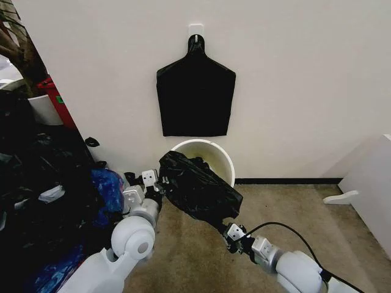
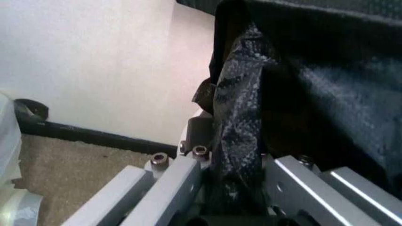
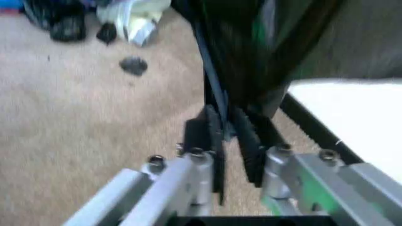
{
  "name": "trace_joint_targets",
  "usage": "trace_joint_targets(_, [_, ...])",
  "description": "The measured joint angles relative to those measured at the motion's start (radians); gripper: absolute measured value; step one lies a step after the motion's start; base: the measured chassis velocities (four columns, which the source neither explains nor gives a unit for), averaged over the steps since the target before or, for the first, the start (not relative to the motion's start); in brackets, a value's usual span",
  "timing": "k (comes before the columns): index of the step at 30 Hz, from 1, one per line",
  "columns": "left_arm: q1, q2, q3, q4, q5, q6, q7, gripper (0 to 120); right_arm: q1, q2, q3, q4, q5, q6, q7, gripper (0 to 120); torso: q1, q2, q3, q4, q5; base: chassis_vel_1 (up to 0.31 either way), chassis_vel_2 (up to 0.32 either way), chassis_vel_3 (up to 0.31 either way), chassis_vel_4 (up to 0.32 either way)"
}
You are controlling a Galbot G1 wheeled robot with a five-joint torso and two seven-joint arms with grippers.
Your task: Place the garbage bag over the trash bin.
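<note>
So the garbage bag [image 1: 200, 188] is up in the air right now, stretched between both arms and hanging just in front of the trash bin [image 1: 211, 151], with its far edge overlapping the bin's near rim. The bin itself sits on the carpet right against the wall, open mouth up, so the bag being held level with and partly over the rim makes sense: it looks to me like they're trying to get the opening spread out before it goes over the top. The left gripper [image 1: 157, 183] has the bag's left end, and in the left wrist view you can see a bunched rope of black plastic [image 2: 236, 141] pinched tight between the fingers [image 2: 169, 188]. The right gripper [image 1: 229, 233] is lower and closer to the robot, clamped on the bag's near corner; its wrist view shows thin folds of the bag [image 3: 229, 127] squeezed between the dark pads [image 3: 251, 146]. Holding two opposite ends like that keeps the floppy thing from collapsing into a wad, I'd guess. Bag isn't on the bin yet though, mostly draped in front. There's also a flat black bundle [image 1: 195, 97] hanging from a hook on the wall above the bin, and a blue bag [image 1: 105, 186] in the clutter off to the left, neither touched.
</note>
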Motion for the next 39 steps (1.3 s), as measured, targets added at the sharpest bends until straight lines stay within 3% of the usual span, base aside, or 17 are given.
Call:
trace_joint_targets(2, [0.0, 0.0, -0.002, 0.0, 0.0, 0.0, 0.0, 1, -0.007, -0.002, 0.004, 0.011, 0.004, 0.0, 0.008, 15, 0.0, 0.0, 0.0, 0.0, 0.0, 0.0, 0.0, 0.0, 0.0])
trace_joint_targets(15, [0.023, -0.011, -0.03, 0.013, 0.008, -0.012, -0.024, 1, -0.115, -0.02, 0.075, 0.241, 0.068, 0.018, 0.128, 67, 0.0, 0.0, 0.0, 0.0, -0.0001, 0.0, 0.0, 0.0, 0.0])
trace_joint_targets(23, [0.035, -0.009, -0.031, 0.011, 0.011, -0.012, -0.03, 1, -0.1, 0.001, 0.137, 0.275, 0.05, 0.009, 0.206, 94, 0.0, 0.0, 0.0, 0.0002, -0.0001, 0.0, 0.0, 0.0, 0.0])
trace_joint_targets(33, [0.037, -0.001, -0.031, -0.002, 0.009, -0.012, -0.03, 1, -0.08, 0.054, 0.125, 0.157, -0.081, -0.017, 0.258, 100, 0.0, 0.0, 0.0, 0.0, 0.0002, 0.0, 0.0, 0.0, 0.0])
trace_joint_targets(39, [0.047, 0.002, -0.032, -0.008, 0.01, -0.012, -0.025, 1, -0.063, 0.059, 0.134, 0.131, -0.085, -0.017, 0.271, 100, 0.0, 0.0, 0.0, 0.0001, 0.0, 0.0, 0.0, 0.0, 0.0])
